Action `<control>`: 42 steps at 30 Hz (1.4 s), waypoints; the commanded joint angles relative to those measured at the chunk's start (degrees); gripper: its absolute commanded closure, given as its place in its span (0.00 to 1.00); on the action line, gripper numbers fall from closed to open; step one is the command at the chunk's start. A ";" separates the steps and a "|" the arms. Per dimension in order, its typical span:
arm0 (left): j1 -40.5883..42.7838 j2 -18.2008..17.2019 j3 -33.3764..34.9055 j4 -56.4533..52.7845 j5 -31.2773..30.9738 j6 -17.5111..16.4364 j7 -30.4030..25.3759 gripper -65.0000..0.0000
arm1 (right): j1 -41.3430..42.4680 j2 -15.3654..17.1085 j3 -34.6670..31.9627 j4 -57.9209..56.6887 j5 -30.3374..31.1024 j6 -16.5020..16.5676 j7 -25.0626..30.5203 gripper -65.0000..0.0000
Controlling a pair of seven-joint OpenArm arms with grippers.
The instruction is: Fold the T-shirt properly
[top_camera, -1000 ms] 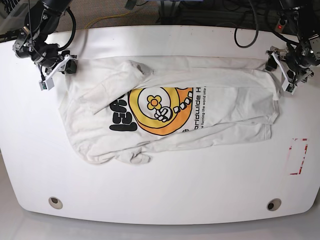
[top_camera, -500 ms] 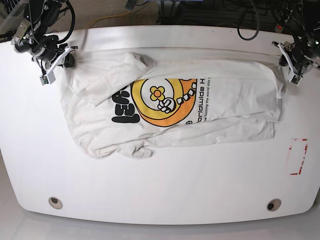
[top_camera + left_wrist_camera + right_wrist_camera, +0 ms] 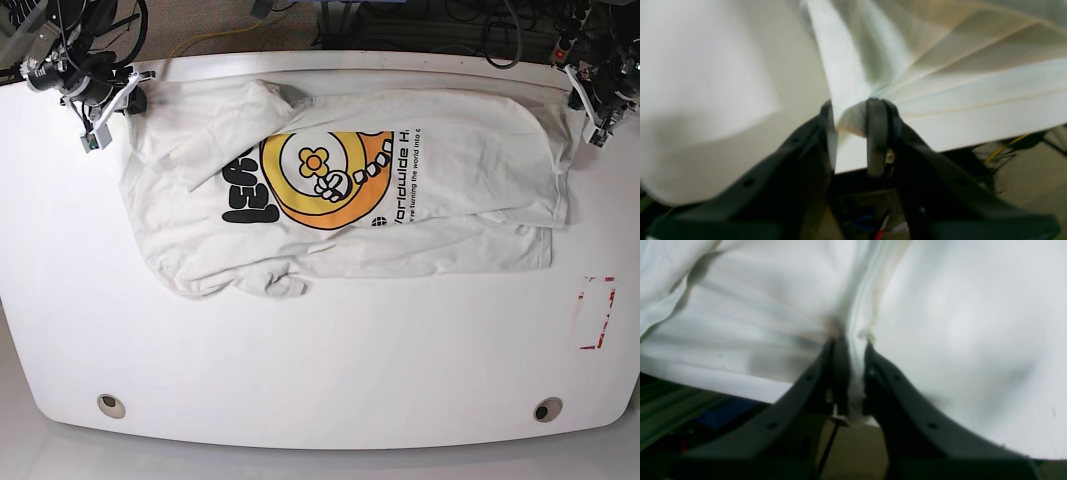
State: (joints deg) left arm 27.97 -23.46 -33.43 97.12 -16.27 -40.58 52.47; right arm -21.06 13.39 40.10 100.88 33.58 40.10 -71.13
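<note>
The off-white T-shirt (image 3: pixel 460 190) lies spread across the white table (image 3: pixel 320 350), its orange-yellow flower graphic (image 3: pixel 322 180) and black letters facing up. Its far edge is pulled up toward the table's back. At the shirt's far right corner, my left gripper (image 3: pixel 588 108) is shut on a bunch of fabric, seen pinched between the dark fingers in the left wrist view (image 3: pixel 850 116). My right gripper (image 3: pixel 115 103) is at the far left corner, shut on a fold of cloth (image 3: pixel 855 373). One sleeve is folded over the chest at upper left.
A red-marked rectangle (image 3: pixel 597 312) is on the table at right. Two round holes (image 3: pixel 111 405) (image 3: pixel 547 409) sit near the front edge. Cables and gear lie on the floor beyond the table's far edge.
Both grippers moved toward the table's far edge, dragging the shirt's far edge and the whole shirt backward. The left gripper closed on the fabric during this time.
</note>
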 commanded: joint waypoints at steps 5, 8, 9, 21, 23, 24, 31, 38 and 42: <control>0.91 -2.43 -0.99 3.32 0.32 0.58 -0.20 0.36 | 0.18 1.25 0.56 1.23 -0.13 -0.10 0.50 1.00; 2.32 -3.04 -0.99 8.77 -1.53 0.58 -0.20 0.25 | 0.36 1.25 0.39 1.23 -0.13 -0.10 0.58 1.00; 2.76 -3.13 -0.99 10.44 -2.85 0.58 -0.20 0.25 | 0.36 1.34 0.30 1.23 -0.13 -0.10 0.58 1.00; -3.13 -6.21 1.83 14.40 -13.13 0.58 3.40 0.25 | 0.36 0.81 0.12 1.23 -0.13 -0.10 0.58 1.00; -7.79 -5.86 3.50 14.04 -10.50 0.58 6.65 0.25 | 0.36 0.81 0.12 1.23 -0.13 -0.10 0.58 1.00; -9.81 -5.33 4.81 13.52 -8.74 0.58 7.71 0.25 | 0.36 0.81 0.12 1.23 -0.13 -0.10 0.58 1.00; -18.34 -1.20 13.69 8.94 0.67 0.58 8.41 0.25 | 1.50 0.46 0.21 1.14 -0.13 -0.10 0.58 1.00; -20.01 -1.20 16.33 6.66 4.27 0.58 13.25 0.25 | 1.85 -0.07 0.47 1.23 -0.13 -0.10 0.41 1.00; -19.48 -1.37 16.33 4.29 4.54 0.58 13.33 0.25 | 1.85 -0.42 0.30 1.23 -0.13 -0.10 0.41 1.00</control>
State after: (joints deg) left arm 8.82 -23.88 -16.84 101.51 -11.46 -40.10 66.37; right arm -19.31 12.25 40.07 100.95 32.73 39.92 -71.18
